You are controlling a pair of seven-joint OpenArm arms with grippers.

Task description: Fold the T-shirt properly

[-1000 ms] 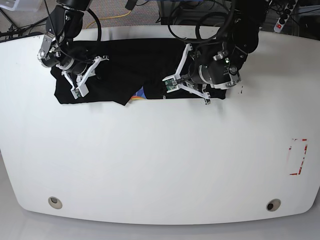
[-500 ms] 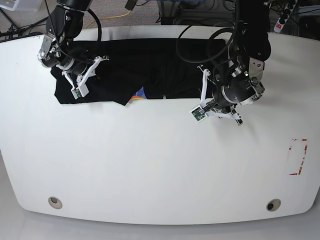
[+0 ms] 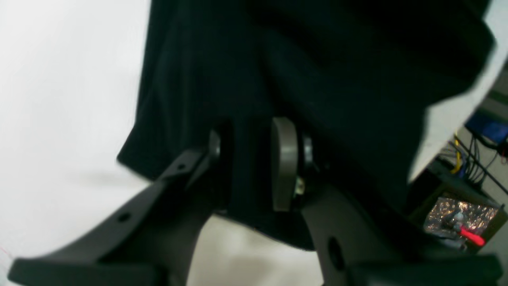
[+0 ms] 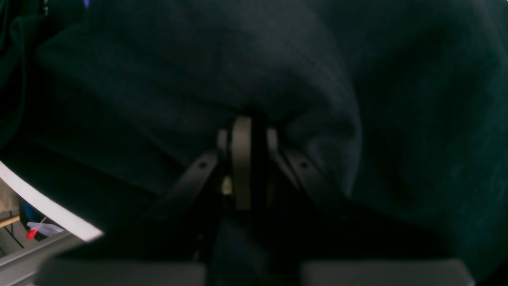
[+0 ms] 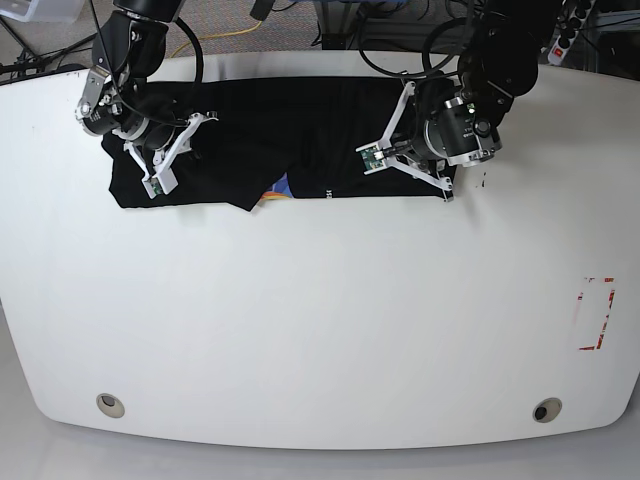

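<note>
The black T-shirt (image 5: 260, 130) lies spread along the far side of the white table (image 5: 320, 330), and a bit of its colourful print (image 5: 278, 189) shows at the front hem. My left gripper (image 5: 428, 152) is over the shirt's right end. In the left wrist view the left gripper (image 3: 248, 159) is partly open and empty above the T-shirt (image 3: 317, 59) cloth. My right gripper (image 5: 160, 150) hovers well above the shirt's left end. The right wrist view shows the right gripper (image 4: 246, 159) pinched shut, with T-shirt (image 4: 158, 79) fabric lying below its tips.
A rectangle of red tape (image 5: 597, 315) marks the table near its right edge. Two round grommets (image 5: 110, 405) (image 5: 546, 410) sit by the front edge. Cables and a power strip (image 5: 568, 35) lie behind the table's far edge.
The left arm swung out toward the front right of the shirt half a second ago and has come back over its right end. The right arm has stayed put.
</note>
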